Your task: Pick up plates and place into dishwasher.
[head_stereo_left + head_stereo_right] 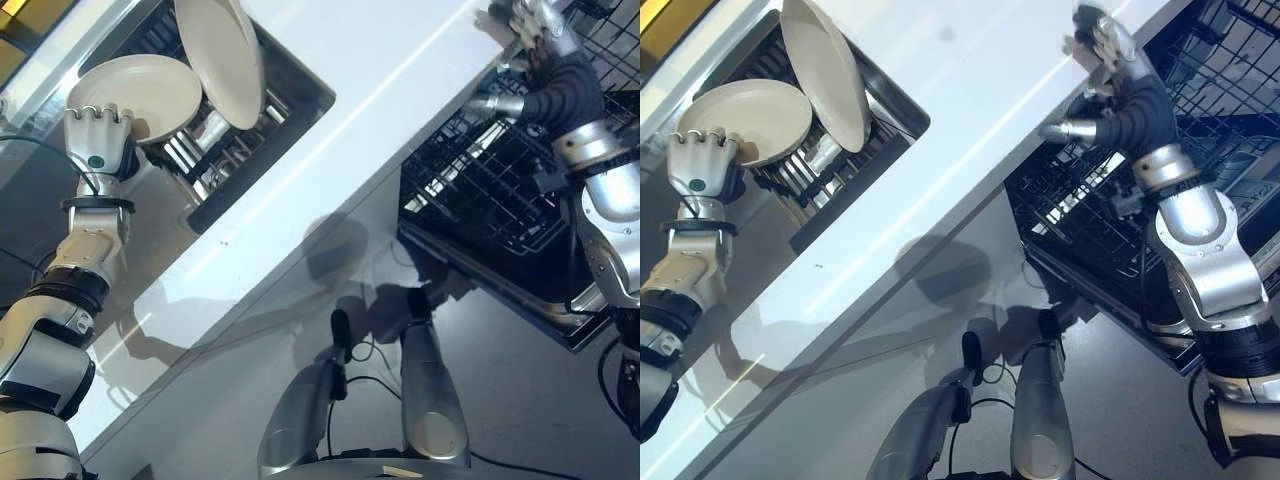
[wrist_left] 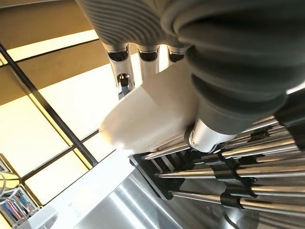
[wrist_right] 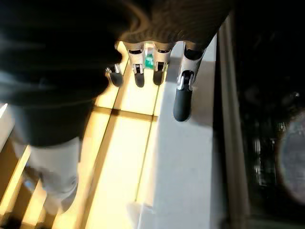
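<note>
Left eye view: left hand (image 1: pixel 98 135) grips the near rim of a cream plate (image 1: pixel 140 92), fingers curled over the edge. The plate lies nearly flat above the sink rack (image 1: pixel 215 150), its face up. A second plate (image 1: pixel 222 55) stands on edge in the rack, leaning, long axis running up and away. The right hand (image 1: pixel 535 40) rests at the white counter (image 1: pixel 350 110) edge above the black dishwasher basket (image 1: pixel 480 190).

Left wrist view: the fingers (image 2: pixel 147 59) wrap the plate's rim, steel rack bars (image 2: pixel 224 162) just beside it.

Right wrist view: the right hand's fingers (image 3: pixel 183 100) hang relaxed, holding nothing.
</note>
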`<state>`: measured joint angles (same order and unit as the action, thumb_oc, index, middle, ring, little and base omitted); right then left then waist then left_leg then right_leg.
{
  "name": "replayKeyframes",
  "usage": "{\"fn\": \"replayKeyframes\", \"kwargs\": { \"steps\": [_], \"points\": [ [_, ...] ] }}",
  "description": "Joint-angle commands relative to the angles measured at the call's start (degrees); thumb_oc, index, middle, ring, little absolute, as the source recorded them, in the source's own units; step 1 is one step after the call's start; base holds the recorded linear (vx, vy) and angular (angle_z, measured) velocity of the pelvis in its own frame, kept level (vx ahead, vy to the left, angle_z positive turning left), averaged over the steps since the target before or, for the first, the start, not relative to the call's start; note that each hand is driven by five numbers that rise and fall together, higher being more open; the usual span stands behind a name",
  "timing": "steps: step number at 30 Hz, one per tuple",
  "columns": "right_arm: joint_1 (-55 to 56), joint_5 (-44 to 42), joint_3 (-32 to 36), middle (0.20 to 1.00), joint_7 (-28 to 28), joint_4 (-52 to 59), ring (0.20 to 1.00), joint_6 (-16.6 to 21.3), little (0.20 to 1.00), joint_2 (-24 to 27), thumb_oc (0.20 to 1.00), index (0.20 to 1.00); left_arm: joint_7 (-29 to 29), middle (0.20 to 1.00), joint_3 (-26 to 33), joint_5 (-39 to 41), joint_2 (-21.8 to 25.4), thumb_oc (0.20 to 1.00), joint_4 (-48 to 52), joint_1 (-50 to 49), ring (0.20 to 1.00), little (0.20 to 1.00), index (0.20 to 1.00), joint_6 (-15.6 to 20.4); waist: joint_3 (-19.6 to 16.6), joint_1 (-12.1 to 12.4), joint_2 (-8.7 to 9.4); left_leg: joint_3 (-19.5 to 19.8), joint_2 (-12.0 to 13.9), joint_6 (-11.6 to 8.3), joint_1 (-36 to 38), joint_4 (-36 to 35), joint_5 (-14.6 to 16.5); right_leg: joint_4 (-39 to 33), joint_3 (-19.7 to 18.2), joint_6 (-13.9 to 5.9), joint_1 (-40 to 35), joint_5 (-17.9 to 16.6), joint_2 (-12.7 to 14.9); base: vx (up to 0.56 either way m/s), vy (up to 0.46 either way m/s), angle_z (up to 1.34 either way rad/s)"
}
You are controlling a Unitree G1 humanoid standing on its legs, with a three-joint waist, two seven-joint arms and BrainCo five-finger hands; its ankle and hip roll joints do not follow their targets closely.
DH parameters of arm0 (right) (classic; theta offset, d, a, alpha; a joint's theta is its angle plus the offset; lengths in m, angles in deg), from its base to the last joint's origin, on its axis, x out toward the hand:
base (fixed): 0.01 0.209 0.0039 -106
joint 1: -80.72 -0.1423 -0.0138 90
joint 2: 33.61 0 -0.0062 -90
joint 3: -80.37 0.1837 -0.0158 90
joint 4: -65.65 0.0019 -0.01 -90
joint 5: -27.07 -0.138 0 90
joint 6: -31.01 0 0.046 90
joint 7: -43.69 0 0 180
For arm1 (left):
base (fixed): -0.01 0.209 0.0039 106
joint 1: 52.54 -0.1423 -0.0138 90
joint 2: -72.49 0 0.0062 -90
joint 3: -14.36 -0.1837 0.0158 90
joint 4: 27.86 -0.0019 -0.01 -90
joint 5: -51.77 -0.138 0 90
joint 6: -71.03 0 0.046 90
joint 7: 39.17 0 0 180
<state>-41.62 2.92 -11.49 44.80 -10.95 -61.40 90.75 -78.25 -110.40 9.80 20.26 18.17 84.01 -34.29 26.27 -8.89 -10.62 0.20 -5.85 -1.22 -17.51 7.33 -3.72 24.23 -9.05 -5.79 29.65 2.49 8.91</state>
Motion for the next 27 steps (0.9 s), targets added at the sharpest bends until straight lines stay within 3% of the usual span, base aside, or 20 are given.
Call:
{"fn": "replayKeyframes", "kwargs": {
  "steps": [1,11,17,21,23,27],
  "points": [
    [7.8,0.5,0.8,1.000,-0.8,-3.6,1.000,-3.7,1.000,1.5,1.000,1.000,0.5,0.200,4.4,0.4,5.5,0.200,-5.6,1.9,0.200,0.200,0.200,-1.2,1.0,-0.6,-0.49,-0.8,-2.8,0.61,-0.1,7.1,2.9,-7.2,0.8,1.11,-3.9,-6.5,1.9,0.00,0.000,0.00],
    [10.3,-0.5,3.1,1.000,-2.4,-2.5,1.000,-3.6,1.000,2.4,1.000,1.000,-2.5,0.200,6.7,3.2,8.1,0.200,-3.9,0.1,0.200,0.200,0.200,-1.9,-0.1,-0.2,-1.14,-0.1,-2.7,0.70,1.5,6.3,3.1,-6.9,1.2,1.20,-5.1,-5.7,2.1,0.00,0.000,0.00],
    [13.2,-1.4,5.2,1.000,-3.3,-2.4,1.000,-2.3,1.000,2.3,1.000,1.000,-13.6,0.200,13.6,12.0,10.5,0.200,0.7,-2.6,0.200,0.200,0.200,-1.5,-1.3,1.0,-1.50,1.0,-2.6,0.85,2.7,5.7,3.4,-6.6,2.0,1.20,-6.2,-4.6,2.3,0.00,-0.028,0.02],
    [15.8,-1.4,7.3,1.000,-4.2,-1.8,1.000,-1.2,1.000,1.2,1.000,1.000,-20.0,0.200,20.7,19.8,11.1,0.200,6.8,-6.8,0.200,0.200,0.200,3.3,-2.5,2.2,-1.49,2.1,-2.3,0.94,3.8,4.8,3.4,-6.8,2.9,1.27,-7.6,-3.8,2.6,-0.01,-0.074,0.09],
    [17.4,-1.1,8.6,1.000,-4.5,-1.0,1.000,-1.0,1.000,-0.2,1.000,1.000,-22.0,0.200,25.2,22.0,10.2,0.200,10.8,-9.7,0.200,0.200,0.200,8.3,-3.4,3.1,-1.12,2.9,-2.1,1.02,4.7,4.3,3.6,-7.0,3.6,1.30,-8.6,-3.2,2.6,-0.02,-0.125,0.06],
    [21.0,-1.9,11.4,1.000,-5.1,1.9,1.000,-0.4,1.000,-2.4,1.000,1.000,-20.1,0.200,33.3,20.3,8.9,0.200,22.6,-15.2,0.200,0.200,0.200,12.3,-5.5,4.5,0.03,4.7,-1.6,1.30,6.5,3.2,4.1,-7.5,5.0,1.54,-10.9,-1.9,2.6,-0.02,-0.151,0.14]
  ]
}}
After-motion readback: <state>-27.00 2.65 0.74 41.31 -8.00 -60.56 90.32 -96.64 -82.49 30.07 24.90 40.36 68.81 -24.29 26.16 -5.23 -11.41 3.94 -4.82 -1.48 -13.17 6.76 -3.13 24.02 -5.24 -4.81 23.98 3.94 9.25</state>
